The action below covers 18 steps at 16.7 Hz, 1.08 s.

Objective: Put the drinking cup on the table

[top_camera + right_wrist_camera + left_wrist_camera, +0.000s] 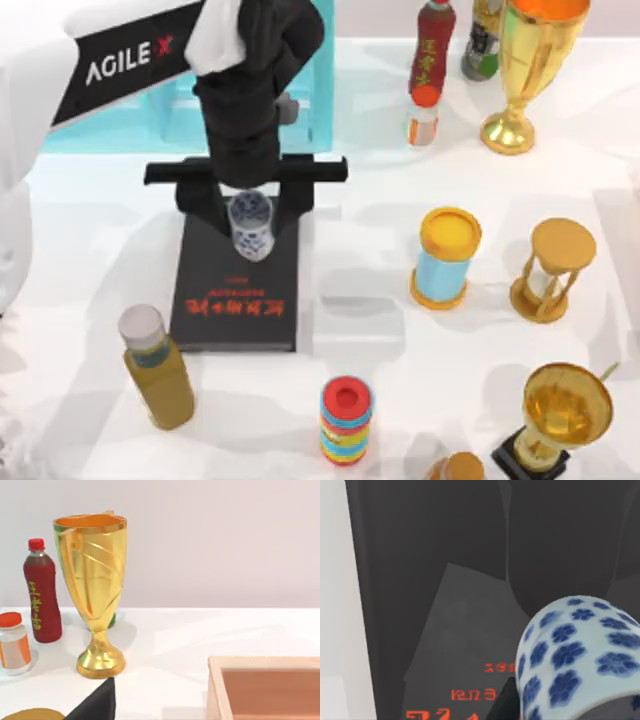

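- Left gripper (pixel 250 205): positioned over the far end of the black book (pixel 236 300), fingers either side of the drinking cup (pixel 251 226). It appears clenched on the cup, though the arm's own body hides the contact from above, so the hold is judged, not confirmed.
- Cup: blue flowers on white, mouth open to the top camera. In the left wrist view the cup (pixel 580 660) sits close under the lens with the book's (pixel 445 630) red lettering beyond it. Whether its base touches the cover or hangs just above it cannot be told.
- Reason for placement: the cup is over the book, not the table (pixel 380 340), so the task is not yet done. Bare white surface lies just beside the book on either side.
- Nearby hazards: yellow bottle (pixel 158 370), stacked-ring toy (pixel 346 420), blue canister with orange lid (pixel 445 258).
- Right arm: parked; its wrist view faces a gold trophy (pixel 95 580) and red bottle (pixel 41 595).
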Tool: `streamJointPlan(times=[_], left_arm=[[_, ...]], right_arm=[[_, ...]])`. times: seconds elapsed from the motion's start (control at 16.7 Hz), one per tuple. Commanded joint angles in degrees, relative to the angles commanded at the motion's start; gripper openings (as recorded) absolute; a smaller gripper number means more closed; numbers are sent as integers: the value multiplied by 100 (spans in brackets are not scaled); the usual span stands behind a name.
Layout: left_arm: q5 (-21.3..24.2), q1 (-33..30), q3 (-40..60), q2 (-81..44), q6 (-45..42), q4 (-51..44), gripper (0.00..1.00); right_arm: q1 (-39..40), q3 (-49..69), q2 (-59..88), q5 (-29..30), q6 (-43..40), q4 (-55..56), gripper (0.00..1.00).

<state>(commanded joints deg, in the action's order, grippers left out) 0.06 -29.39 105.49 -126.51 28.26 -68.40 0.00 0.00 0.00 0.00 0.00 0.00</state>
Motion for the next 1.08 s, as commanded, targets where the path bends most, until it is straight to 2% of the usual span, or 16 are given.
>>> streamJointPlan(times=[0.24, 0.6, 1.08], left_arm=[[5, -27, 499, 74, -22, -624, 0], [5, 76, 404, 140, -116, -627, 0], [17, 1669, -1112, 1762, -1701, -674, 0]], right_arm=[[0, 0, 0, 0, 0, 0, 100], [0, 0, 0, 0, 0, 0, 100], [0, 0, 0, 0, 0, 0, 100]])
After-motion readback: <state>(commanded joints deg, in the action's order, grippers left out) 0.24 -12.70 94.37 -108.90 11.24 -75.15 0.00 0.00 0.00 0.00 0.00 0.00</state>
